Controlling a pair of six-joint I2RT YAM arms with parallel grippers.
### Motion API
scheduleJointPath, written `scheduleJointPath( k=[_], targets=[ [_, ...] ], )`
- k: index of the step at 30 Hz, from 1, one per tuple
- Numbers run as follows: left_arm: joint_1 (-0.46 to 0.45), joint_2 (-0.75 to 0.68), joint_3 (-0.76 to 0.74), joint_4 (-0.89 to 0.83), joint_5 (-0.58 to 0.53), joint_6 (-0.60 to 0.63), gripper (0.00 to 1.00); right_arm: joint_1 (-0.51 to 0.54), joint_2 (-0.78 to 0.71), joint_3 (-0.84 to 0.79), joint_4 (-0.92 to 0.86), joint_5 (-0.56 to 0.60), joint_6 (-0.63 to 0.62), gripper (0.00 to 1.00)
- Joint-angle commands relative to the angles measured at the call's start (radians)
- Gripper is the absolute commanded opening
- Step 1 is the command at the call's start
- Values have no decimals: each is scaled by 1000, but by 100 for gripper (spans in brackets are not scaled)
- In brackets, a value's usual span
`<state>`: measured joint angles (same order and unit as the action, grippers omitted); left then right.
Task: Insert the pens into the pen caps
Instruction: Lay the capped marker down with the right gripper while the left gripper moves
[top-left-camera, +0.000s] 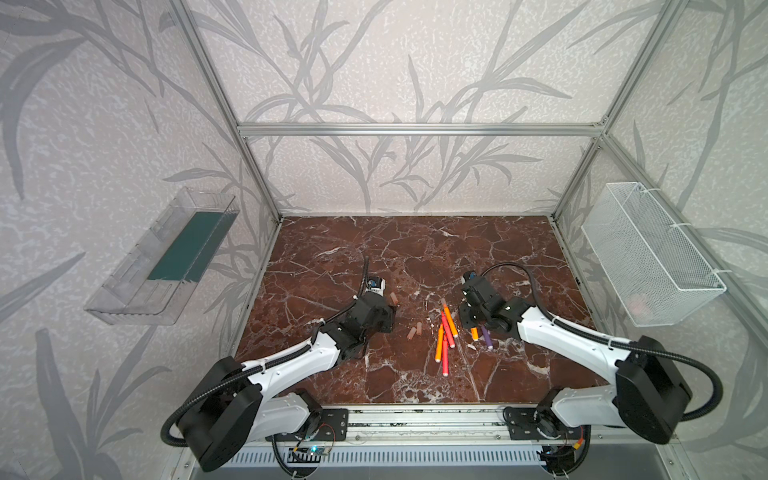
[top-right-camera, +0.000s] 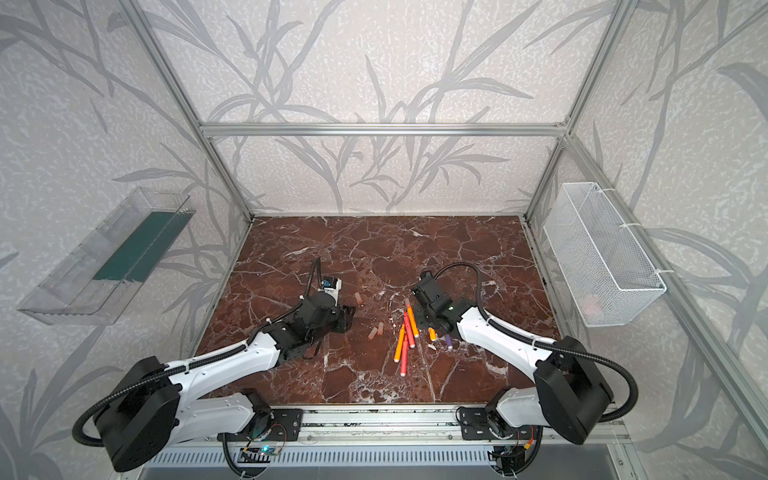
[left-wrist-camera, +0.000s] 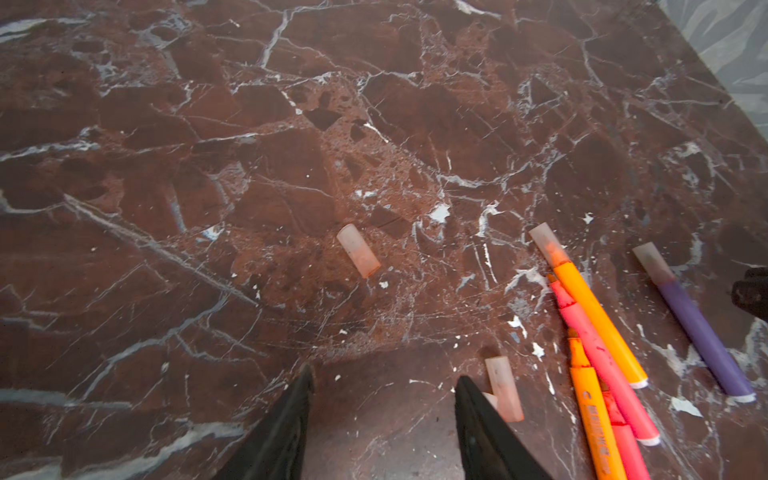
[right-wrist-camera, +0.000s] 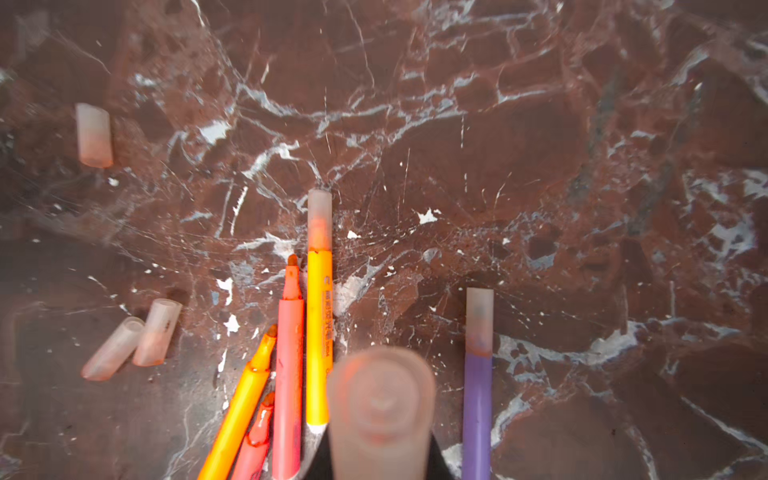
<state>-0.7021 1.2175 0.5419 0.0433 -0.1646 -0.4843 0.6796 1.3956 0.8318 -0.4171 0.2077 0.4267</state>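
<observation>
**Step in hand (judged):** capping of the third pen.

The right tool (right-wrist-camera: 379, 454) is clamped on the held orange pen (top-left-camera: 474, 332). Its fitted cap (right-wrist-camera: 380, 407) projects forward of the jaws and is blurred by closeness, so it cannot be told how fully it is seated. The left tool (left-wrist-camera: 382, 415) has its jaws apart with nothing between them, low over the desk (left-wrist-camera: 208, 166).

- **Capped, on the desk:** the capped orange pen (right-wrist-camera: 319, 332) and the purple pen (right-wrist-camera: 478, 415).
- **Uncapped, in the same cluster:** the red-pink pens (right-wrist-camera: 289, 374) and the bare orange pen (right-wrist-camera: 241, 407).
- **Loose caps:** the pair of caps (left-wrist-camera: 504, 388) lies just beside one finger of the left tool, outside the jaws. The third cap (left-wrist-camera: 358, 256) lies ahead of it, apart.

**Next move (judged):** the right tool lays its pen down clear of the cluster. The left tool shifts sideways until one cap of the pair sits between the jaws, then closes across its width
</observation>
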Motion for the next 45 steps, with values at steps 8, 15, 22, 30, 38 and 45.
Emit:
scheduleJointPath(
  k=[8,15,22,30,38,45],
  targets=[
    [4,-23,20,-79,-87,-43,58,-21,189,83,-89,-7,-15,9],
    [5,-33,12,-79,-101,-48,58,-41,270,105,-84,-13,-20,15],
    [7,-18,15,-83,-110,-50,59,-57,299,112,-81,2,-15,19],
    [12,1,16,-90,-141,-76,60,-57,199,77,-68,30,6,30],
    [16,96,57,-75,-82,-96,60,-56,38,23,-58,36,27,35],
    [16,198,109,-64,-41,-106,60,-52,-144,-71,45,-48,15,36]
  ],
)
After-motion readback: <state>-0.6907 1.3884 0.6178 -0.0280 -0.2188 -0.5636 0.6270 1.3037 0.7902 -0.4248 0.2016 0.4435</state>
